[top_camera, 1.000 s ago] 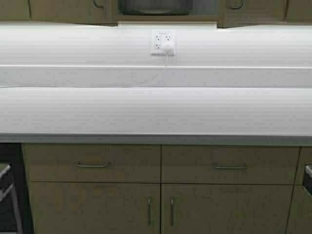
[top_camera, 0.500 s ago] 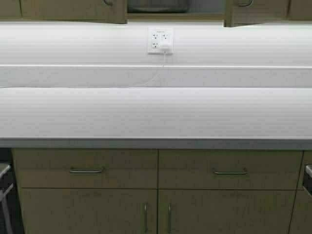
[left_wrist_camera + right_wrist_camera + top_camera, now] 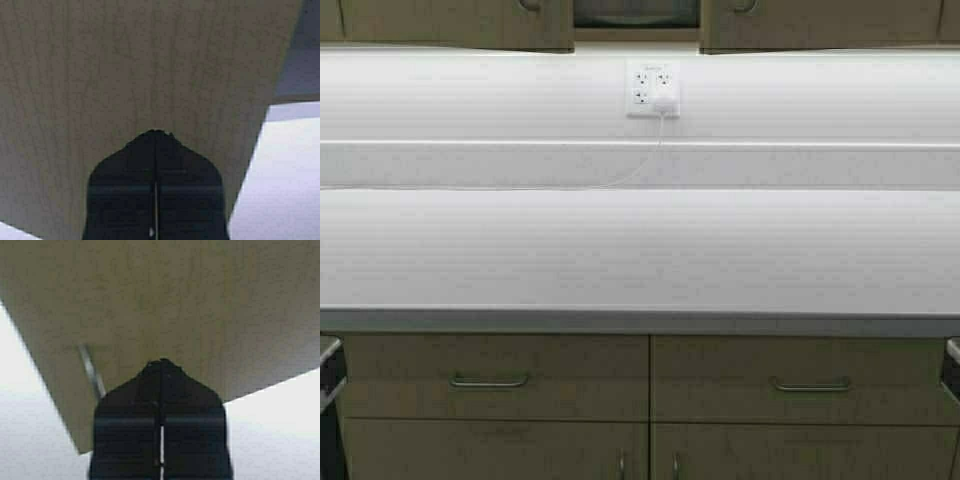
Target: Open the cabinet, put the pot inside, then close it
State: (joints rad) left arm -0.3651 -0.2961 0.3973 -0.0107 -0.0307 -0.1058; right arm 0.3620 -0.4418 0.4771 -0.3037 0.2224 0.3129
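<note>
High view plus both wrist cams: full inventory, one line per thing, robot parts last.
cabinet: two tan wood-grain doors, top edge of high view, dark gap between them
pot: one, dark grey, in that gap, only a sliver shows
wall outlet: one, white, backsplash below the gap
plug and cable: one, white, hanging from the outlet down to the counter
countertop: one, white, across the middle
drawers: two, tan, horizontal metal handles, under the counter
base cupboard doors: two, tan, below the drawers
left pincer: black, fingers together, tip at a tan door face
right pincer: black, fingers together, tip at a tan door beside its metal bar handle
</note>
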